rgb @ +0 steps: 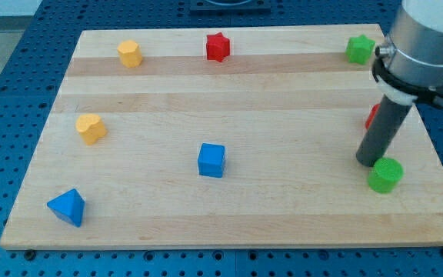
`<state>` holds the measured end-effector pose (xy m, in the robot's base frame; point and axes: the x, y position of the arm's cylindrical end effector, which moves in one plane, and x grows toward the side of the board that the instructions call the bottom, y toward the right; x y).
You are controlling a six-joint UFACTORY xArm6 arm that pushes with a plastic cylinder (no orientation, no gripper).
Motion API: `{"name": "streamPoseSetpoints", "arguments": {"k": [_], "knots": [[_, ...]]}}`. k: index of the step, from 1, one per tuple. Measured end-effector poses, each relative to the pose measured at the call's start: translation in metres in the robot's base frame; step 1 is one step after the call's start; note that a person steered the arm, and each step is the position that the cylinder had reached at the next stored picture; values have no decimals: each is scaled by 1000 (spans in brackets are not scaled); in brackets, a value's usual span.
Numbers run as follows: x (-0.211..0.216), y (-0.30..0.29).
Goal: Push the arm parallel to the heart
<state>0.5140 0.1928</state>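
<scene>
Facing yellow heart, my tip far right.

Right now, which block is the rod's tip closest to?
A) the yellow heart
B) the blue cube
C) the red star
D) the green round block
D: my tip rests just to the view's left of the green round block, far from the others.

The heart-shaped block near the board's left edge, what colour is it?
Yellow-orange. The heart block shows plainly in the camera view, far from my tip.
</scene>
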Motion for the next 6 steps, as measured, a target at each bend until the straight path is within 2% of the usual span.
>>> {"name": "streamPoseSetpoints", "arguments": {"k": [2, 3, 4, 5, 6], "knots": [[28, 0], [29, 0], [-8, 25], [-12, 28], [-12, 4]]}}
